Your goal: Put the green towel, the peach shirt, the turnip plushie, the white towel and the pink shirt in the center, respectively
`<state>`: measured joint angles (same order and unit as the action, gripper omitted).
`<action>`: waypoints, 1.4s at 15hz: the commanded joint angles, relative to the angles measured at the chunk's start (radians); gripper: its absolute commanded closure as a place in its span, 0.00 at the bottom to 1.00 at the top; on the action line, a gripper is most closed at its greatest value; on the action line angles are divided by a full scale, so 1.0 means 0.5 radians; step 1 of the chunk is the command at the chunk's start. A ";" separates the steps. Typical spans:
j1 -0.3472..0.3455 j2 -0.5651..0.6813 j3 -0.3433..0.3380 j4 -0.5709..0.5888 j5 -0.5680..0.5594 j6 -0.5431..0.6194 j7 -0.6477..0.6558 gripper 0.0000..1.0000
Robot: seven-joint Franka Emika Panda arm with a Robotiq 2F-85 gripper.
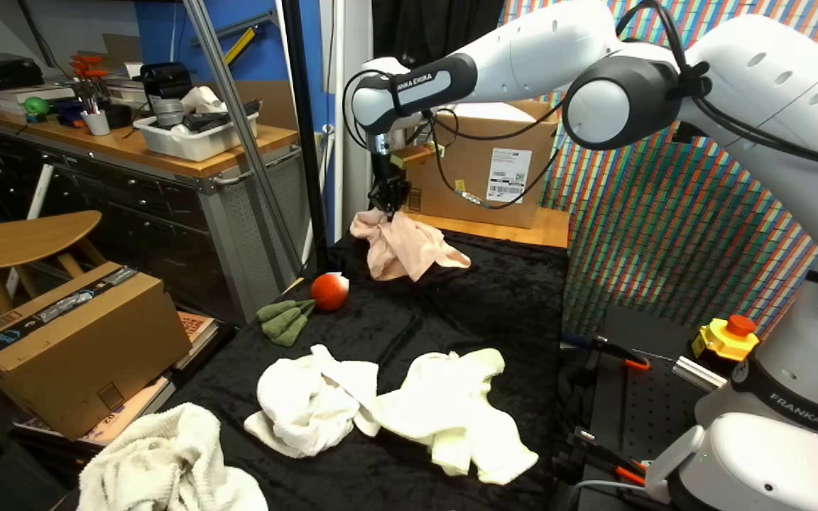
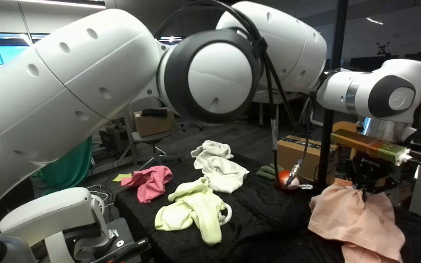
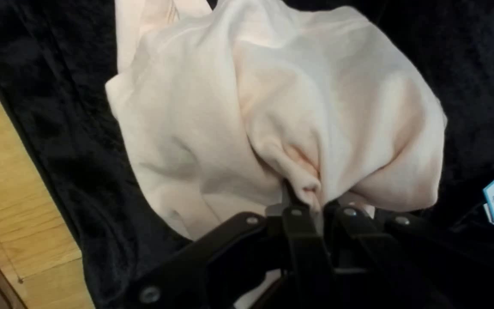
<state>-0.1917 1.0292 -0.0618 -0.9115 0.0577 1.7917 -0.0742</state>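
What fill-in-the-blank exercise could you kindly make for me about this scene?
The gripper holds the peach shirt; the other shirt is coloured ____.
The turnip plushie has ____ leaves.
The tablecloth is coloured ____.
The robot arm is lettered FRANKA ____.
Missing words: pink; green; black; EMIKA.

Exterior views across black cloth (image 1: 444, 319); wrist view close over peach shirt (image 3: 268, 116).
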 commanded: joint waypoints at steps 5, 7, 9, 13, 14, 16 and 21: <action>0.004 -0.644 0.073 -0.823 0.043 0.064 -0.115 0.94; 0.024 -0.790 0.094 -0.997 0.029 0.105 -0.173 0.94; 0.059 -0.942 0.110 -1.168 0.000 0.135 -0.238 0.94; 0.159 -1.258 0.156 -1.529 -0.038 0.169 -0.329 0.94; 0.187 -1.341 0.173 -1.624 -0.036 0.184 -0.346 0.94; 0.247 -1.507 0.211 -1.817 -0.031 0.208 -0.375 0.94; 0.425 -1.940 0.324 -2.283 -0.002 0.287 -0.350 0.94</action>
<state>-0.0222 0.2275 0.0777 -1.8772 0.0516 1.8807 -0.2396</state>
